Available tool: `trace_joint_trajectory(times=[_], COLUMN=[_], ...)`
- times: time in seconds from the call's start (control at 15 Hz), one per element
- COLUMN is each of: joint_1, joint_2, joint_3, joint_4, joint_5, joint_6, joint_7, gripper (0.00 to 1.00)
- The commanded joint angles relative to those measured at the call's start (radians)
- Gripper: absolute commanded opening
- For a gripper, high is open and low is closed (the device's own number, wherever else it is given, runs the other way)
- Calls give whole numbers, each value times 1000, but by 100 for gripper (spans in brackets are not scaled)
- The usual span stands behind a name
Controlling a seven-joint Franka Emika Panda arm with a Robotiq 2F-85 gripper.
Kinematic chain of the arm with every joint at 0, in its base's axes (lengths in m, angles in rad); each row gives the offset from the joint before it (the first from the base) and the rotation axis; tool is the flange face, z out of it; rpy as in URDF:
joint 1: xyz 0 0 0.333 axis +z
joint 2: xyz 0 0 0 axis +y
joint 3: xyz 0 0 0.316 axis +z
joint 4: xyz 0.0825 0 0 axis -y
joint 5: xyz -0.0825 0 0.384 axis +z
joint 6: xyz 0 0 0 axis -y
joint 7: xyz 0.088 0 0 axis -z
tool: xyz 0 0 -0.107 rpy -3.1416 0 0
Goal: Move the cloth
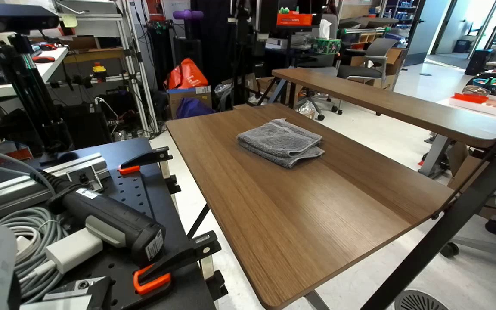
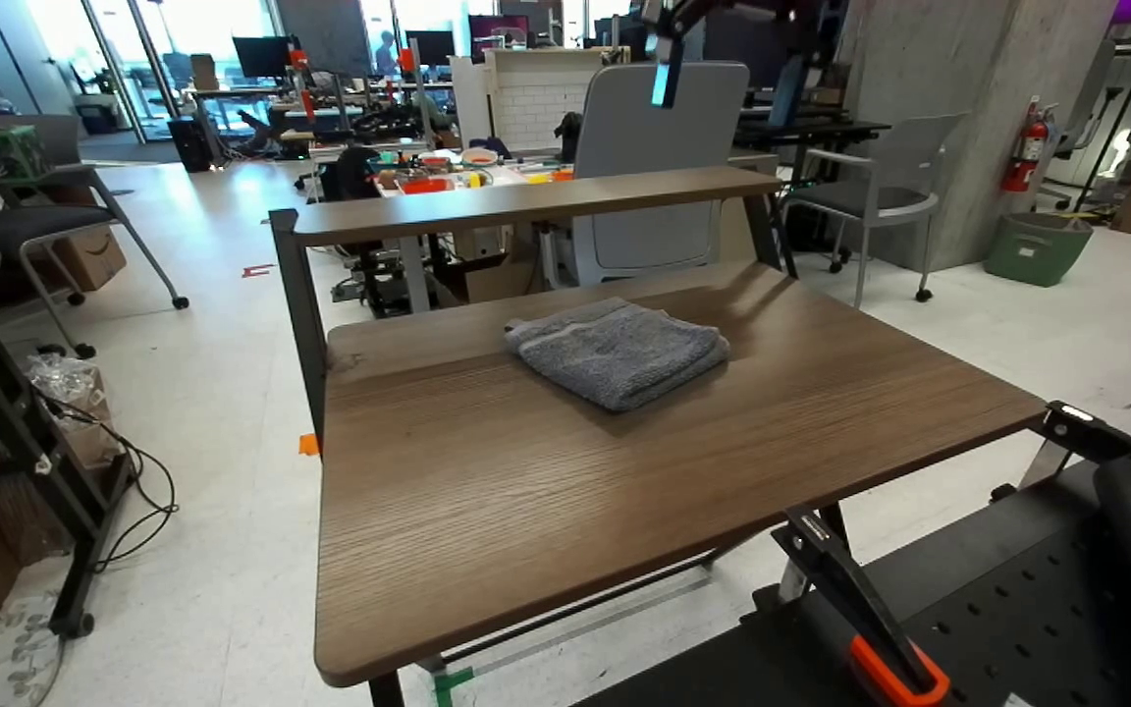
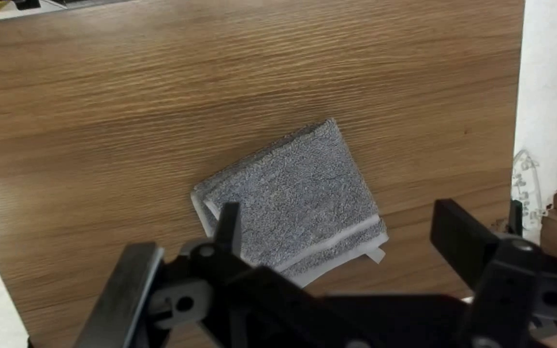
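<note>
The cloth point(image 1: 281, 141) is grey, folded and roughly rectangular. It lies flat on the brown wooden tabletop point(image 1: 274, 224) and also shows in an exterior view point(image 2: 619, 353). In the wrist view the cloth point(image 3: 293, 203) has pale stripes and a small tag along one edge. My gripper point(image 3: 337, 212) is open, its two fingers wide apart, with nothing held. One finger overlaps the cloth's lower left part in the picture and hides some of it; the other is over bare wood. In an exterior view the gripper point(image 2: 725, 96) is high above the tabletop, well apart from the cloth.
A raised wooden shelf point(image 2: 546, 204) runs along one side of the table on dark metal legs. A black bench point(image 1: 131, 189) with orange-handled clamps point(image 1: 151, 280), cables and a black tool point(image 1: 110, 215) stands beside the table. A grey chair point(image 2: 659, 167) stands behind the shelf.
</note>
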Motion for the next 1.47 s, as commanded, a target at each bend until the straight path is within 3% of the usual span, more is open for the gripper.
trace_joint_trajectory(times=[0.0, 0.6, 1.4], joint_1=[1, 6, 35], joint_2=[191, 498, 713], joint_3=[21, 49, 19], joint_4=[153, 375, 551], joint_5=[40, 17, -19], joint_6=[-9, -4, -14], joint_7=[-68, -61, 19], gripper=[100, 100, 100])
